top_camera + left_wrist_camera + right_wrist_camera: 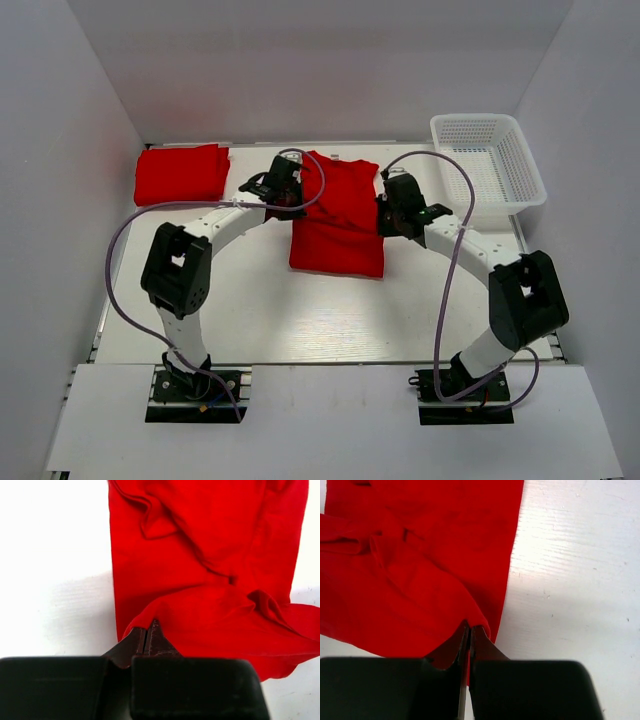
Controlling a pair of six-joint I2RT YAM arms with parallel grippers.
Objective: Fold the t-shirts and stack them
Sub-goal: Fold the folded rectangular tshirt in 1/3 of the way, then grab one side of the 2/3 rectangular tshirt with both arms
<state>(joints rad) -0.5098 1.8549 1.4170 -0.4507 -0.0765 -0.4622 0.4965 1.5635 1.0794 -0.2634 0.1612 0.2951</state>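
A red t-shirt (338, 215) lies partly folded in the middle of the white table. My left gripper (283, 200) is shut on its left edge, pinching a raised tuck of cloth (165, 615) at the fingertips (150, 630). On the opposite side my right gripper (392, 215) is shut on the shirt's right edge (485, 615), with red cloth caught between the fingertips (470, 630). A second red t-shirt (182, 173) rests folded at the back left, apart from both grippers.
A white mesh basket (520, 165) stands at the back right, just behind the right arm. White walls close in the table on the left, back and right. Purple cables loop above each arm.
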